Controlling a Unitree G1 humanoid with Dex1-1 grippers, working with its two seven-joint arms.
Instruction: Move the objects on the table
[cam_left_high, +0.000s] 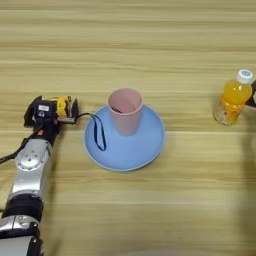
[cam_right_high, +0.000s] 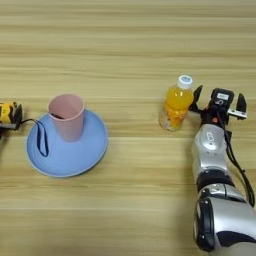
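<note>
No text, brand, number or sign is showing legibly anywhere. The orange juice bottle (cam_right_high: 174, 110) is bearing no label that can be read, and the tape measure (cam_left_high: 61, 106) is showing no markings that can be made out.

Dark patch in the cup: we saw a small dark shape (cam_left_high: 116, 108) low on the inner wall of the pink cup (cam_left_high: 125, 118), towards its left side. We could not tell whether it was an object or only shadow.
Pale arc at the near edge: we noted a faint, light grey curve (cam_left_high: 165, 253) along the bottom of the left eye view, lying over the table (cam_left_high: 150, 40) and cut off by the frame. We could not tell what it was.
</note>
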